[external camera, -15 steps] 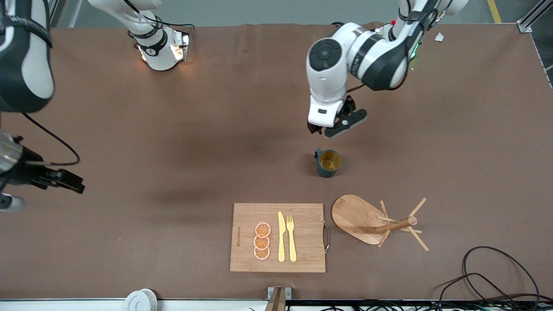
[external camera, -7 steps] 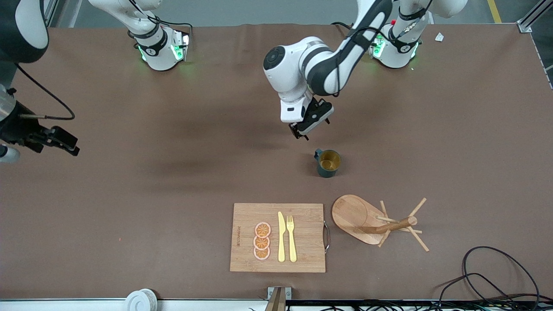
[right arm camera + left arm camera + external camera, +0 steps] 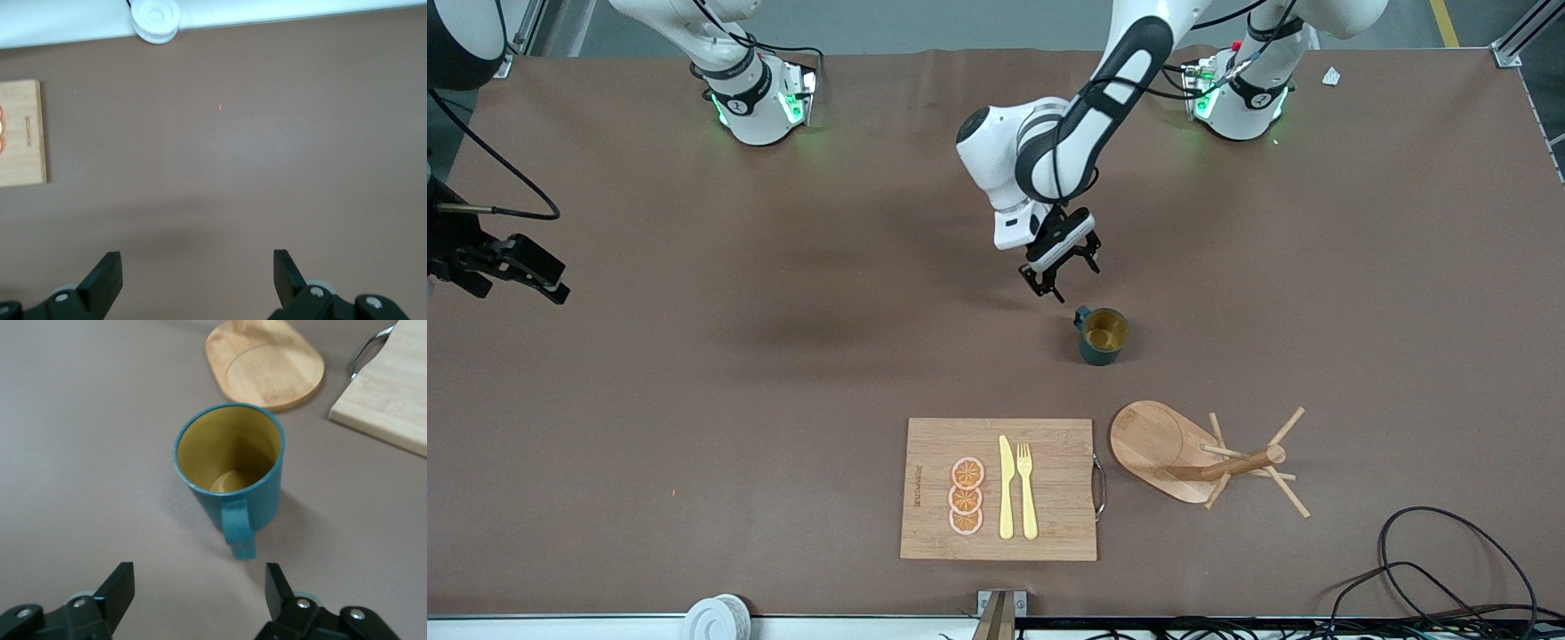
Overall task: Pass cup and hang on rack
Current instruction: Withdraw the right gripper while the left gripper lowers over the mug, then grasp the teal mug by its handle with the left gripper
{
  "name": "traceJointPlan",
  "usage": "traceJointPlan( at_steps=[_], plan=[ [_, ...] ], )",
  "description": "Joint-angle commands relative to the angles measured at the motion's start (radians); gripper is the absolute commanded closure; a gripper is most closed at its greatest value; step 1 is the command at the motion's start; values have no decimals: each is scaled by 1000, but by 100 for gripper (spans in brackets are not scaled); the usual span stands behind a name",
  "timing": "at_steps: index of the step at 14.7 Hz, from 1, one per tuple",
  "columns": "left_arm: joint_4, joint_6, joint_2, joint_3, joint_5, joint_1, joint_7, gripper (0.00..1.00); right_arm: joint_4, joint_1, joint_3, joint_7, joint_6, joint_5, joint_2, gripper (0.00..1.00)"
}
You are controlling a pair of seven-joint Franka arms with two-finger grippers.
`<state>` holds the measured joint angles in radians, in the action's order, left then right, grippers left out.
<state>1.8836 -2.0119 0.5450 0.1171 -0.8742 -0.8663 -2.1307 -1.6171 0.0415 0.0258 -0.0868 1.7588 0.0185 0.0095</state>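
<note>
- The brown table (image 3: 783, 373) carried everything, and the cup (image 3: 1103, 336) was the landmark for all other places.
- The cup stood upright on the table, mouth up, with its small handle turned toward the left gripper (image 3: 1060, 272); I judged this made the handle or the rim easy to reach.
- The left gripper hung low over the bare table just beside the cup, fingers (image 3: 119, 585) spread and nothing between them, so the cup was not yet grasped.
- The rack (image 3: 1199, 455) stood near the cup, nearer to the front camera, its pegs free to receive the cup.
- The cutting board (image 3: 996, 489) with knife (image 3: 1006, 487), fork (image 3: 1027, 489) and orange slices (image 3: 966, 496) lay beside the rack, also nearer to the camera than the cup.
- The right gripper (image 3: 516, 267) waited well apart from the cup, toward the right arm's end of the table, fingers (image 3: 105, 277) wide apart and empty, probably ready for the pass.
</note>
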Motion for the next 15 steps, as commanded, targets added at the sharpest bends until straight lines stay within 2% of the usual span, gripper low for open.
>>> traceJointPlan(
  at_steps=[1,4,9,15],
  plan=[
    [-1,-7,47,0,-122,-19,-93,18,32,20,14,13,-74,-3,-8,0],
    [5,-7,76,0,-238,-20,-138,24,101,15,14,7,-76,4,15,0],
    [8,-27,104,0,-328,-19,-141,29,106,41,14,9,-91,-12,13,0],
    [5,-28,110,0,-351,-7,-149,33,106,40,16,4,-91,-12,13,0]
  ],
)
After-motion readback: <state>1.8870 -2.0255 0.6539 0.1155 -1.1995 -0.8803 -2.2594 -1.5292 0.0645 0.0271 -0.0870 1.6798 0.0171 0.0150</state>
